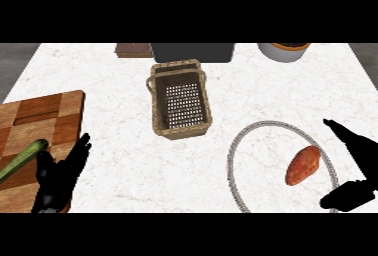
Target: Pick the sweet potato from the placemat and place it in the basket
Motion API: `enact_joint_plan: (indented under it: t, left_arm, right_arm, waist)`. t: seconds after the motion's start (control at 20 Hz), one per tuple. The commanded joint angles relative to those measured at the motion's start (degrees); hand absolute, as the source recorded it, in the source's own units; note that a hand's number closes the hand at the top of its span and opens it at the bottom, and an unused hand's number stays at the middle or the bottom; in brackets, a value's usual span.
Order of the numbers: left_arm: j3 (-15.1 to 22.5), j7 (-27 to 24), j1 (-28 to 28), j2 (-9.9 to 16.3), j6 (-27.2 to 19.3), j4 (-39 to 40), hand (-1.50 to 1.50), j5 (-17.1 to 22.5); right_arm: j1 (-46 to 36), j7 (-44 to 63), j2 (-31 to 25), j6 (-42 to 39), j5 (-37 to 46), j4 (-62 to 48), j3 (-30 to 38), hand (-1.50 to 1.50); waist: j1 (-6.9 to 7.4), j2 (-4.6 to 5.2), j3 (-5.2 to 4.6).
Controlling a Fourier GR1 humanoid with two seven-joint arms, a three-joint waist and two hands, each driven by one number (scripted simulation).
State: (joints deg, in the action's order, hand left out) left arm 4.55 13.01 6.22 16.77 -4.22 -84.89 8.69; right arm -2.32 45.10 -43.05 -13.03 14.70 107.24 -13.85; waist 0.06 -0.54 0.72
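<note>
I am at the reach step: the sweet potato (303, 165) lies on the round placemat (244, 136), untouched, well apart from the basket (159, 120) up the desk (111, 70). My right hand (353, 165) sits just beside it, fingers (336, 127) spread open and thumb low, holding nothing. My left hand (60, 172) rests open over the cutting board (37, 120). Next, I judge, the right hand must slide left and close round the potato.

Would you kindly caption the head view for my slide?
Open right hand beside the orange sweet potato on the round grey-rimmed placemat; brown wicker basket waits beyond.
</note>
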Motion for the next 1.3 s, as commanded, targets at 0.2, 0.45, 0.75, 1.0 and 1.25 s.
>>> enact_joint_plan:
  t: [0.2, 0.45, 0.75, 1.0, 1.25]
  left_arm:
    - [-0.81, 1.75, -0.06, -1.32, 0.57, 5.86, 0.00, -0.14]
    - [1.01, 3.25, 5.01, -1.33, -0.15, -1.03, 0.00, -1.92]
    - [-0.61, 1.22, 0.69, -1.83, 1.91, 5.70, 0.00, -1.44]
    - [-0.42, 1.20, 2.99, -2.74, 1.02, 3.78, 0.00, -2.23]
    - [-2.67, 1.28, -0.72, -1.30, 3.29, 7.24, 0.00, -1.33]
  right_arm:
    - [-3.33, -4.02, 4.34, 0.66, 4.43, -7.33, 0.24, -1.50]
    - [-1.76, -6.16, 6.59, 0.61, 7.59, -11.95, -2.06, -1.50]
    - [-4.23, -3.97, 7.60, -3.67, 7.74, -14.41, -2.09, -1.50]
    - [-2.39, -3.54, 10.80, -1.65, 11.00, -12.88, -4.16, -1.50]
    - [-4.23, -6.14, 11.86, -1.27, 12.29, -16.52, -2.67, -1.50]
  waist:
    - [0.17, 0.67, -0.72]
    - [0.69, 0.60, -0.67]
    - [0.19, 0.67, -0.74]
    - [0.12, 0.54, -0.72]
    - [0.00, 0.65, -0.74]
